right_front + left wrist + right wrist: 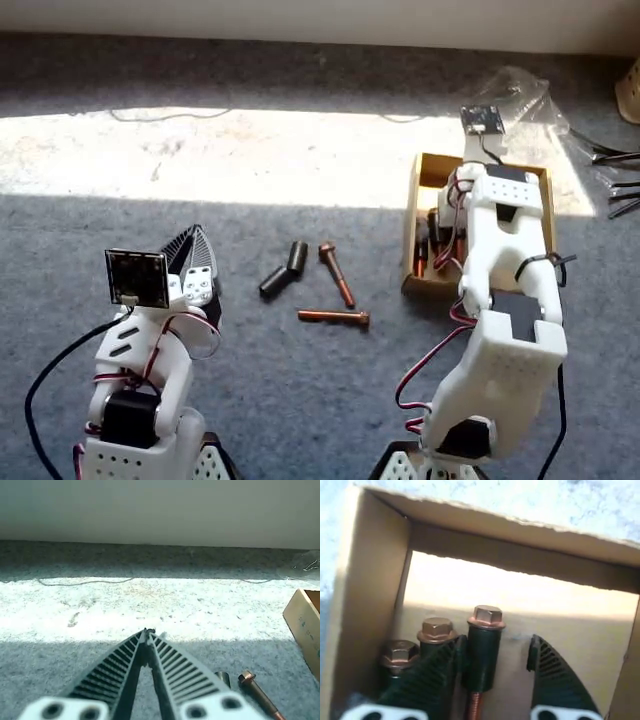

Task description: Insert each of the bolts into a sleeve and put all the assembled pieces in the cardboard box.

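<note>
Two black sleeves and two copper bolts lie loose on the grey carpet between the arms. My left gripper is shut and empty, left of them; in its wrist view a sleeve and a bolt lie beyond it. My right arm hangs over the cardboard box. Inside the box, my right gripper stands open around an assembled bolt-and-sleeve piece, which leans by one finger. Two more assembled pieces stand beside it.
A crumpled clear plastic bag lies behind the box, and dark cables run at the far right. A sunlit strip of carpet crosses the back. The box's corner shows in the left wrist view.
</note>
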`<action>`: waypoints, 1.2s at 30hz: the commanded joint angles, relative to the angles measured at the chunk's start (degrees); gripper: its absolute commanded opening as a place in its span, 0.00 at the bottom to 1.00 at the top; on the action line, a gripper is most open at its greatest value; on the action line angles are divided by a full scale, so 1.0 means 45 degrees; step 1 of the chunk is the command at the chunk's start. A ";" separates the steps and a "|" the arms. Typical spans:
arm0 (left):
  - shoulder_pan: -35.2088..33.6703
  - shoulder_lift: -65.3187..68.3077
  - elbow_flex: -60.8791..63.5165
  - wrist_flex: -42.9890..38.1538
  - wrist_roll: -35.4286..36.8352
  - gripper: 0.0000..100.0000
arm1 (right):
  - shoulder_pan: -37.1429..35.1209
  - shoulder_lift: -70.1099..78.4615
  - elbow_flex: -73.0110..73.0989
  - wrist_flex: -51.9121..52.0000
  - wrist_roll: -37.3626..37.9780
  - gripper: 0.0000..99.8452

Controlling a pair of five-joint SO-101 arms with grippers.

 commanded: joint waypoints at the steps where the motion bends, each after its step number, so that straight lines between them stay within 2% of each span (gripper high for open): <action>1: 0.0088 -0.0166 -0.0264 -0.0234 -0.0078 0.01 | 0.0010 -0.1104 -0.0654 0.0049 0.0195 0.18; 6: 0.0068 -0.0186 -0.0791 -0.0078 -0.0078 0.01 | -0.0205 -0.3643 -0.0537 0.0068 0.0039 0.18; 9: -0.0205 -0.0186 -0.1514 0.1035 -0.0078 0.01 | -0.0694 -0.5187 -0.0127 0.0733 0.0039 0.18; 14: -0.0869 -0.0186 -0.2823 0.2501 -0.0078 0.01 | -0.2061 -0.7199 0.0186 0.1768 0.0098 0.18; 19: -0.1534 -0.0186 -0.3057 0.2755 -0.0078 0.01 | -0.3389 -0.8801 0.0264 0.2901 0.0039 0.18; 23: -0.1651 -0.0186 -0.3331 0.2813 -0.0059 0.01 | -0.4698 -0.9778 0.0264 0.4210 0.0039 0.18; 30: -0.1651 -0.0186 -0.4249 0.4024 -0.0059 0.01 | -0.7160 -1.0071 0.0342 0.6222 0.0039 0.18; 33: -0.1651 -0.0186 -0.4249 0.4044 -0.0059 0.01 | -0.8020 -1.0071 0.1260 0.5871 0.0039 0.18; 36: -0.1651 -0.0186 -0.4269 0.4044 -0.0078 0.01 | -0.8488 -1.0071 0.3038 0.4112 0.0039 0.18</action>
